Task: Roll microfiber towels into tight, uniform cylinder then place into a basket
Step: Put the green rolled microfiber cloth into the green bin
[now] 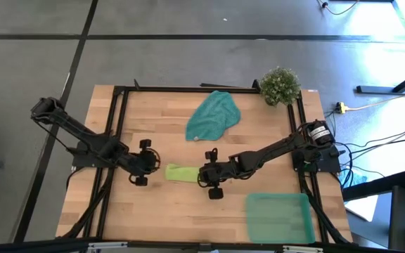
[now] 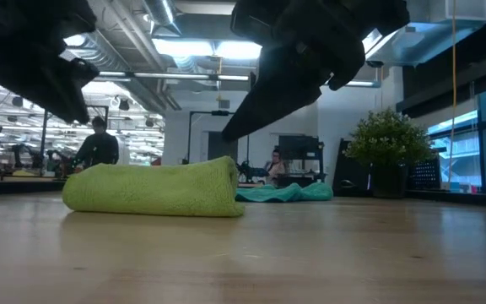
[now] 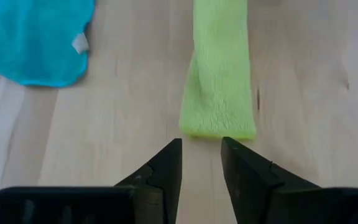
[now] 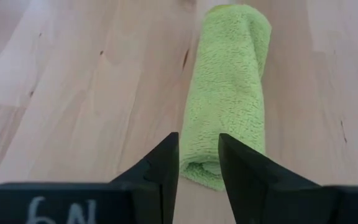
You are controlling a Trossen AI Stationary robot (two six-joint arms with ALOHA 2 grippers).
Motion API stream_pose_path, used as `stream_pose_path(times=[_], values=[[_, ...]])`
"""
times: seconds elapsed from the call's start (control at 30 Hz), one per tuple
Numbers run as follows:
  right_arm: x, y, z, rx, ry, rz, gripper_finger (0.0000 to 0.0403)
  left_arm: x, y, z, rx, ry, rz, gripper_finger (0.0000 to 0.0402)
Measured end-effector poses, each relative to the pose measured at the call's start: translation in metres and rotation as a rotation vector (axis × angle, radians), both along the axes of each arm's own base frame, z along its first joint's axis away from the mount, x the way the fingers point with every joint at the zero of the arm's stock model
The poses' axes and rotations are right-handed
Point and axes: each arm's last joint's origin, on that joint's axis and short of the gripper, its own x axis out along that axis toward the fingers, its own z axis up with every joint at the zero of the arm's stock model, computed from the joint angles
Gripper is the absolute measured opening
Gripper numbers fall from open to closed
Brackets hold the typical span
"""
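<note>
The lime green towel (image 1: 180, 172) lies rolled into a short cylinder on its side at the table's middle, as the low view (image 2: 154, 187) also shows. My left gripper (image 1: 155, 164) is open just off the roll's left end (image 3: 219, 127), fingertips a little short of it. My right gripper (image 1: 201, 174) is open at the roll's right end (image 4: 201, 171), its fingers just above it, with a gap showing in the low view (image 2: 224, 135). The teal towel (image 1: 214, 116) lies crumpled and flat farther back. The green basket (image 1: 280, 216) stands at the near right.
A small bushy plant (image 1: 280, 86) stands at the table's far right corner. A black frame (image 1: 188, 89) runs along the table's far and side edges. People show in the room behind the table (image 2: 99, 143). Bare wood lies between the roll and the basket.
</note>
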Motion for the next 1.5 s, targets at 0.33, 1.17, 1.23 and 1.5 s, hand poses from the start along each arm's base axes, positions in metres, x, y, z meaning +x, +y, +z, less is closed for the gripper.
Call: stream_pose_path(times=[0.33,1.17,1.23,1.5], values=[[0.003,0.001,0.003,0.009,-0.038,0.001,0.0115,-0.024,0.005,0.006,-0.068,-0.233,-0.039,0.0108],[0.003,0.001,0.003,0.012,-0.041,0.0,0.0115,-0.024,0.005,0.004,-0.042,-0.224,-0.059,0.0108],[0.003,0.001,0.003,0.013,-0.041,-0.001,0.0115,-0.024,0.005,0.004,-0.042,-0.224,-0.059,0.0108],[0.005,0.001,0.005,0.009,-0.071,0.009,0.0115,-0.024,0.005,0.004,-0.042,-0.224,-0.059,0.0108]])
